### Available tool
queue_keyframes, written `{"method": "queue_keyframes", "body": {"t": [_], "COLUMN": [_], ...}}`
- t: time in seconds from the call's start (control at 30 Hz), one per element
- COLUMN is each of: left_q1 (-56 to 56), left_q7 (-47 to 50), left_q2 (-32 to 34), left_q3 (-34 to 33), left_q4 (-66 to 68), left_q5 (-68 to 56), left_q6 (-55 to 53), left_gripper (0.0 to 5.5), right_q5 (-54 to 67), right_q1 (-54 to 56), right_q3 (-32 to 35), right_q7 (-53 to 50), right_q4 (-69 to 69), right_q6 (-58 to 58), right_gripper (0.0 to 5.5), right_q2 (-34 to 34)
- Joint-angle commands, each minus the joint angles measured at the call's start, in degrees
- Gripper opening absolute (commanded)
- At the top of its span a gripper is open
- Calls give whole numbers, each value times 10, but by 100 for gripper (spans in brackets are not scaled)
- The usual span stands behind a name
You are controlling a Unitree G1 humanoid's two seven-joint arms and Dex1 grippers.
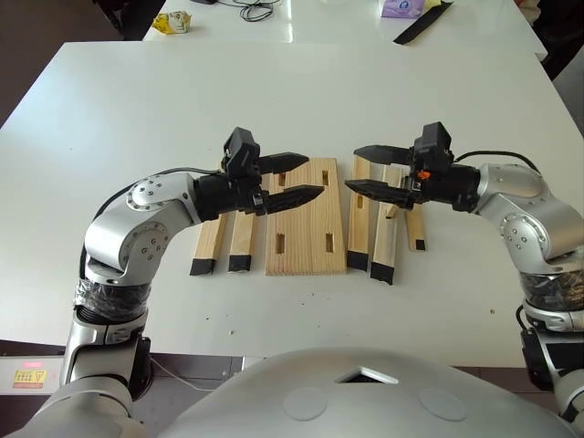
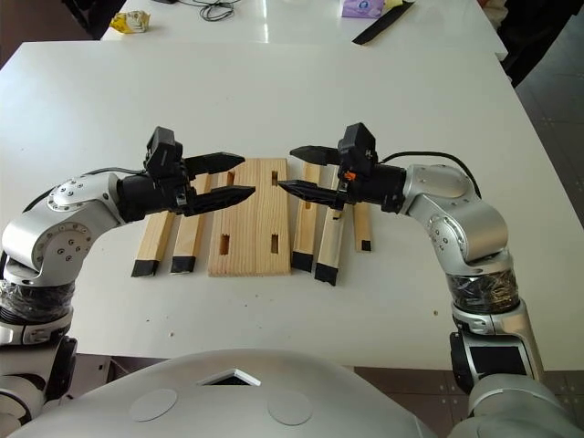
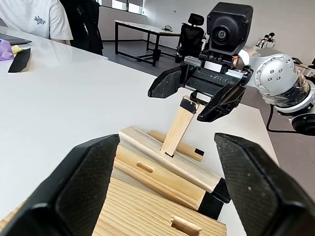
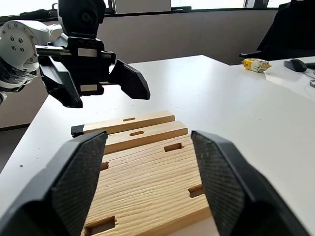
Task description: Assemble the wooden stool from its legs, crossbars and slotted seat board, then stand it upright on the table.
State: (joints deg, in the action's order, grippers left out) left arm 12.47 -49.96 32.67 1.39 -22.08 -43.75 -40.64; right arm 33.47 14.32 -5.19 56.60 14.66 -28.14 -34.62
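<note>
Right gripper (image 4: 147, 140), fingers spread, is hovering over legs just right of the slotted seat board (image 4: 147, 194). Two legs (image 4: 129, 122) are lying just beyond the board at the gripper's twelve o'clock. The left gripper (image 4: 106, 96), likewise spread, is hanging above them at eleven o'clock.

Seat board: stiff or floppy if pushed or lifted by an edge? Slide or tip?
Seat board looks like solid wood: likely stiff. It lies flat on the smooth table, so a push should slide it, not tip it. Legs lie close beside it; a sideways push would probably shove them too.
</note>
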Motion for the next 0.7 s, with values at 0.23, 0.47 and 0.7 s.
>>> {"method": "queue_keyframes", "body": {"t": [0.23,0.47,0.7], "left_q1": [2,-8,-16], "left_q7": [6,16,15], "left_q2": [2,-1,4], "left_q3": [-2,-6,-13], "left_q4": [-1,-8,-1], "left_q5": [1,0,6], "left_q6": [-7,-5,1], "left_gripper": [358,358,358], "right_q5": [63,293,352], "right_q1": [20,55,-37], "right_q3": [48,145,165], "right_q7": [-40,-102,-58], "right_q4": [36,141,171], "right_q6": [-58,-182,-241], "right_gripper": [315,315,315], "right_q2": [10,-10,-100]}}
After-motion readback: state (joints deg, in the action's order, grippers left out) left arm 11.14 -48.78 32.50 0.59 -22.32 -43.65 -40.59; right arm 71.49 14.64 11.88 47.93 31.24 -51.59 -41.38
